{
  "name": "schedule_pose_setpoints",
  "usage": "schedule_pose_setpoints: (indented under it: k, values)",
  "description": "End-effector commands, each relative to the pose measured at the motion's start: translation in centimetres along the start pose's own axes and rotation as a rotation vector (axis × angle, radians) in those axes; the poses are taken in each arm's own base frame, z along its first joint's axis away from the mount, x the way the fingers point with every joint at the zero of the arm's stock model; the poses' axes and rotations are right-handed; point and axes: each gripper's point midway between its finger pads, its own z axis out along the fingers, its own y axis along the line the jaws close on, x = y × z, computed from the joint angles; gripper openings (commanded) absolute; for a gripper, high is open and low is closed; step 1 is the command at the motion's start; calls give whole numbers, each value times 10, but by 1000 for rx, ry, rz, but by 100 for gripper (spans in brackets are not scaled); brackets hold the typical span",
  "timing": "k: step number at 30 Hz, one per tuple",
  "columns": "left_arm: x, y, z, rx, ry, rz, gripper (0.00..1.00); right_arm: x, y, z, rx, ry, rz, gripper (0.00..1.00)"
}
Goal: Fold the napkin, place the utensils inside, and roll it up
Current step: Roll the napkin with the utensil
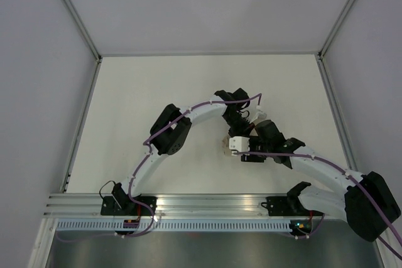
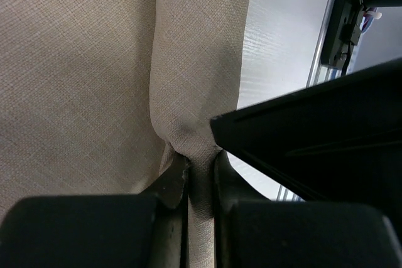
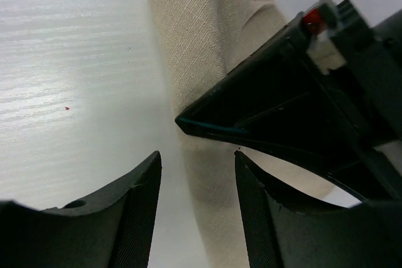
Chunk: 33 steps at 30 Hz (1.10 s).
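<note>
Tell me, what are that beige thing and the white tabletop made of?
The napkin looks like matte woven cloth: criss-cross threads and soft creases show. The tabletop is smooth, faintly glossy white with fine streaks, probably laminate or painted board.

Arms: your left arm (image 1: 149, 160) and right arm (image 1: 326, 172) wear white shells with bulky black joint housings.
Cable: a purple cable (image 1: 202, 105) runs along each arm.
End effectors: your left end effector (image 2: 201, 183) and right end effector (image 3: 198, 174) have matte black fingers.
</note>
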Motion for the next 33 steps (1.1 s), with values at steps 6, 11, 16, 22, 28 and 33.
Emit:
schedule_pose_setpoints:
  k: [6,11,16,22,28,33]
  values:
    - [72,37,27,-110,234,-217,10,16,-9,16,89,71,17,53]
    - [67,37,27,-124,218,-244,27,22,-7,21,84,91,30,43]
    - [40,28,16,-139,124,-228,36,24,0,23,61,86,42,29]
    - [11,18,1,-166,14,-166,71,26,8,26,19,91,50,19]
    - [5,23,-13,-227,-36,-180,68,25,11,28,-6,83,65,16]
    - [1,23,-35,-261,-113,-212,68,22,12,29,-28,72,76,15]
